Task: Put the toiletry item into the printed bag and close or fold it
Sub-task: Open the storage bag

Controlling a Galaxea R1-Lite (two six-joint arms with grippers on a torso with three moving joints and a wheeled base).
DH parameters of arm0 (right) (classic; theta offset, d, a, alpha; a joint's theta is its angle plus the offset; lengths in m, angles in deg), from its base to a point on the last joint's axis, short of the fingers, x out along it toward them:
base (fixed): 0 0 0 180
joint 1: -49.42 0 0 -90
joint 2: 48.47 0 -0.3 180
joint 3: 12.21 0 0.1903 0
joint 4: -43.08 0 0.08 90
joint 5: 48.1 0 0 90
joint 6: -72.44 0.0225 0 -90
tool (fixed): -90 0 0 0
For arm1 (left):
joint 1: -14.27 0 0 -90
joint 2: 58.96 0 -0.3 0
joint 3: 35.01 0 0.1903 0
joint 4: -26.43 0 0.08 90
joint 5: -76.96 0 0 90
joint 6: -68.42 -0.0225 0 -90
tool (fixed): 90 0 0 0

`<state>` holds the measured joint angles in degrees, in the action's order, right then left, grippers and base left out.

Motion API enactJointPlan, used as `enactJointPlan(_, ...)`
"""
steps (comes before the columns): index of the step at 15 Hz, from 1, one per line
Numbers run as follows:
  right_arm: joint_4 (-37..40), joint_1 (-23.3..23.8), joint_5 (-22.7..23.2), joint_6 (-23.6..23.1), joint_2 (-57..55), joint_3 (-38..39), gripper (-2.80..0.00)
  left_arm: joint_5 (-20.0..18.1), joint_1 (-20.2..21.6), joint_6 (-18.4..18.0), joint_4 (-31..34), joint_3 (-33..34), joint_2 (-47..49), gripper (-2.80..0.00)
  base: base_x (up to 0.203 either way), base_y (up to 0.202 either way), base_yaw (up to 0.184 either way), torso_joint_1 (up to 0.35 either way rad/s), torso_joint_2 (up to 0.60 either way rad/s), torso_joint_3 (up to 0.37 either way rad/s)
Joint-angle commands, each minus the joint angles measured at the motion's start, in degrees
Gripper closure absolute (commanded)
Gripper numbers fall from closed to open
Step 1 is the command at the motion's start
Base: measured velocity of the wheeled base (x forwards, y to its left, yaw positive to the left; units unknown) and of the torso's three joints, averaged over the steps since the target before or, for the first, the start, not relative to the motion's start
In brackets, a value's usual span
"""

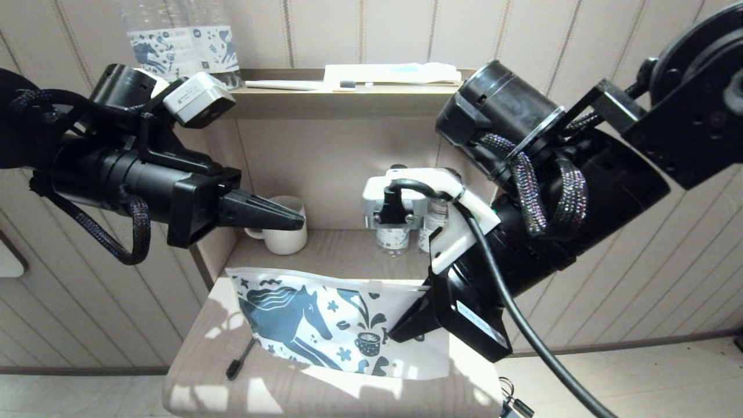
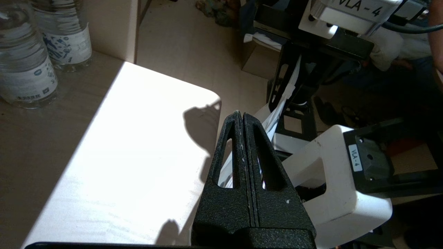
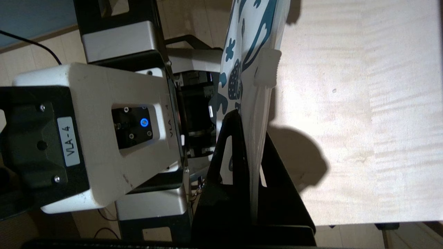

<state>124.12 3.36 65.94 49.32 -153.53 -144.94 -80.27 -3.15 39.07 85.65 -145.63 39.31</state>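
The printed bag [image 1: 325, 316], white with a dark-blue horse, hangs tilted above the small table, zip edge up with its slider [image 1: 377, 285] near my right gripper. My right gripper [image 1: 397, 335] is shut on the bag's right end; in the right wrist view the bag [image 3: 242, 52] runs between the fingers of that gripper [image 3: 251, 128]. The toothbrush [image 1: 235, 367] lies on the table, dark head showing, thin handle running under the bag's lower left corner. My left gripper [image 1: 299, 220] hovers above and left of the bag, shut [image 2: 242, 116] and holding nothing.
A white mug [image 1: 284, 232] and small bottles [image 1: 395, 241] stand at the back of the wooden table [image 1: 325, 389]. On the upper shelf are horse-labelled bottles [image 1: 174, 46], a white-handled toothbrush [image 1: 284, 85] and a flat white-and-blue packet [image 1: 395, 72].
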Motion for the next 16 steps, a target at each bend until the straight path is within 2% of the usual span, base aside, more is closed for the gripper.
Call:
enactJointPlan(1, -1.9, -0.1, 1.5, 0.6, -0.5, 0.1, 0.0, -0.7, -0.1, -0.2, 0.2, -0.1, 0.6, 0.0, 0.0, 0.0, 0.0, 0.0, 0.0, 0.0)
enactJointPlan(8, -3.7, -0.1, 4.4, 1.7, -1.4, -0.1, 0.0, -1.4, -0.3, -0.3, 0.2, 0.0, 1.0, 0.0, 0.0, 0.0, 0.0, 0.0, 0.0, 0.0)
enactJointPlan(9, -4.1, -0.1, 4.5, 1.7, -1.4, 0.0, 0.0, -1.6, -0.3, -0.6, 0.1, 0.2, 1.0, -0.84, 0.0, 0.0, 0.0, 0.0, 0.0, 0.0)
enactJointPlan(10, -4.2, -0.1, 4.5, 1.7, -1.4, 0.0, 0.0, -2.1, -0.3, -0.6, 0.2, 0.2, 1.1, -2.8, 0.0, 0.0, 0.0, 0.0, 0.0, 0.0)
enactJointPlan(16, -7.7, -0.4, 6.2, 3.8, -1.8, -0.1, 0.0, -4.3, -0.6, 1.6, 0.4, -0.9, 3.0, -2.8, 0.0, 0.0, 0.0, 0.0, 0.0, 0.0)
